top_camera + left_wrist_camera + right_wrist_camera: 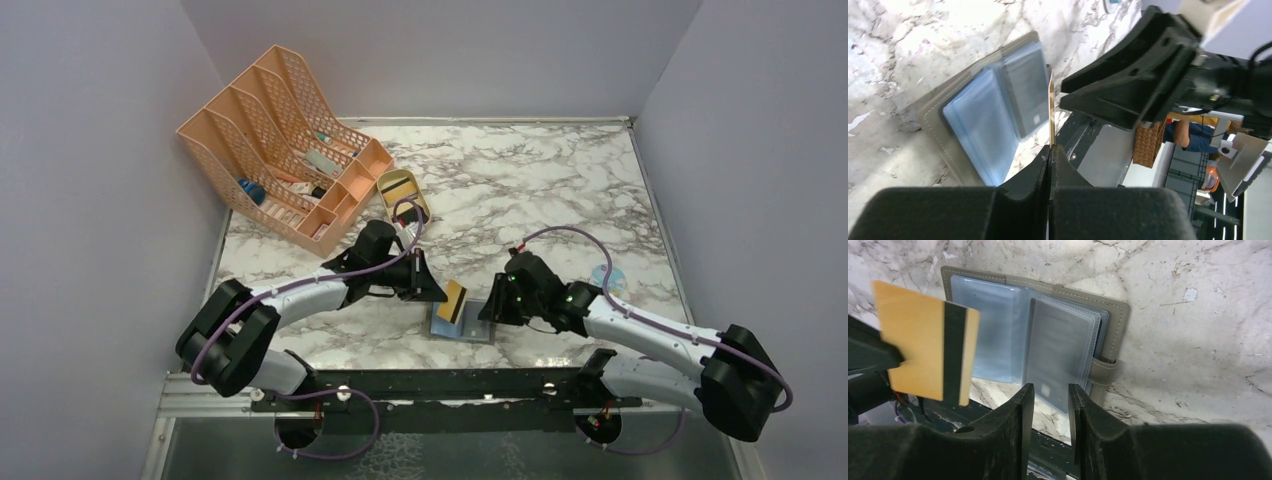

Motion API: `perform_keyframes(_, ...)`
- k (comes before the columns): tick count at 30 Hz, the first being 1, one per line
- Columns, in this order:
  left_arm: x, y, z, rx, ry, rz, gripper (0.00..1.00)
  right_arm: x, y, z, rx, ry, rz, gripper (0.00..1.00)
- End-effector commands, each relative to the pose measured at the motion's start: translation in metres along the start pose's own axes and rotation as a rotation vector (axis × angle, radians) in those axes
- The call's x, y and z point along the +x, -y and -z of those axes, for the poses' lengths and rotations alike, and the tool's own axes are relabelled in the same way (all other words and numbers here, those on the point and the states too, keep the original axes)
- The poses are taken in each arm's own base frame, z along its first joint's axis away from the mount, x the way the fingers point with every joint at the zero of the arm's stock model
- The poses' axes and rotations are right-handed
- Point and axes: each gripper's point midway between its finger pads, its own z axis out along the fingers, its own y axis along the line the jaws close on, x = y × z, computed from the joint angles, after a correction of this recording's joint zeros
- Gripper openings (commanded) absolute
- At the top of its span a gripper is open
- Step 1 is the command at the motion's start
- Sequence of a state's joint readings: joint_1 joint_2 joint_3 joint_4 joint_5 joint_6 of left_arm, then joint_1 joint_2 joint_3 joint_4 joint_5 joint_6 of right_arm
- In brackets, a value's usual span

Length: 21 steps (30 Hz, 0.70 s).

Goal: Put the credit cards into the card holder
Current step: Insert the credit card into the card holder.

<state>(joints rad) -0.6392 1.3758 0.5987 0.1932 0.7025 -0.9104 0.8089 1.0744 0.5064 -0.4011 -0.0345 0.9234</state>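
Jaws of the left gripper (1050, 150) were clamped on a gold card (923, 347) with a black stripe, held above the open grey wallet (1115, 315), which lay on the marble table (1198, 340). The right gripper (1050, 390) stood narrowly parted at a clear sleeve (1058, 350), whose small pale mark was unreadable.

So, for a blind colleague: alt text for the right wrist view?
Left gripper holds an orange, black-striped card above an open grey card wallet with blue-grey pockets on a marble table. Right gripper, jaws apart, is at the wallet's edge.
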Motion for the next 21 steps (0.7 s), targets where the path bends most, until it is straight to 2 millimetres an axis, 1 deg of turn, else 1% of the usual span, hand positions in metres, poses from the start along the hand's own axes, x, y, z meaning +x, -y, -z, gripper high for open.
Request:
perform_keyframes(1,0.0,-0.015,-0.008,-0.042,0.019,-0.016,0.0,-0.007,0.005,0.005,0.032,0.034,0.033,0.31)
perform_keyframes(3,0.003,-0.022,-0.009,-0.056,0.016,-0.005,0.0,-0.004,0.008,0.001,0.047,0.02,0.025,0.32)
perform_keyframes(6,0.008,-0.024,-0.011,-0.05,0.003,0.01,0.0,0.001,0.012,-0.005,0.063,-0.004,0.021,0.33)
perform_keyframes(10,0.009,-0.03,-0.014,-0.065,-0.002,0.016,0.0,0.002,0.018,-0.008,0.088,-0.001,0.026,0.34)
perform_keyframes(14,0.013,-0.04,-0.017,-0.086,-0.014,0.031,0.0,0.004,0.022,-0.01,0.098,-0.002,0.027,0.32)
perform_keyframes(21,0.019,-0.044,-0.022,-0.087,-0.036,0.041,0.0,0.006,0.025,-0.011,0.106,-0.007,0.028,0.29)
